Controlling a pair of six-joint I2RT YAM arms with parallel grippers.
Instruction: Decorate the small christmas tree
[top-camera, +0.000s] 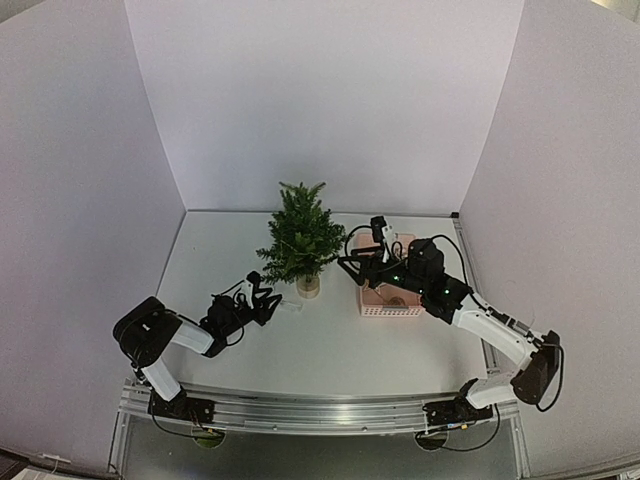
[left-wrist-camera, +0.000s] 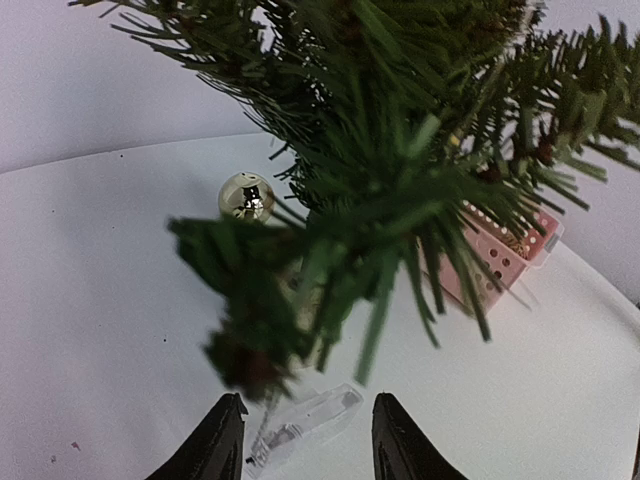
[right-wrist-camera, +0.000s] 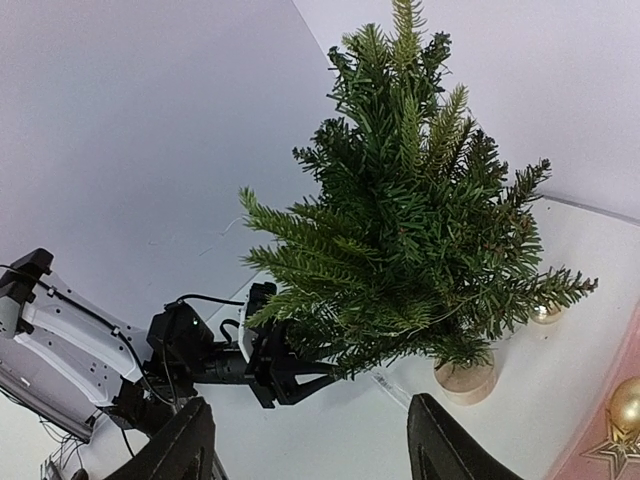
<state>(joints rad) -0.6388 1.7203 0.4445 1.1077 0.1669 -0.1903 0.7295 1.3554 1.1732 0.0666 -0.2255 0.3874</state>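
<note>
The small christmas tree stands mid-table on a pale round base, bare of ornaments; it also shows in the right wrist view and as blurred branches close overhead in the left wrist view. A small clear plastic piece lies flat on the table beside the base. My left gripper is open and empty, low over the table, with the clear piece just beyond its fingertips; it also shows in the top view. My right gripper is open and empty, raised between the tree and the basket.
A pink perforated basket sits right of the tree and holds a gold ball and a gold star. Another gold ball lies on the table behind the tree. White walls enclose the table on three sides.
</note>
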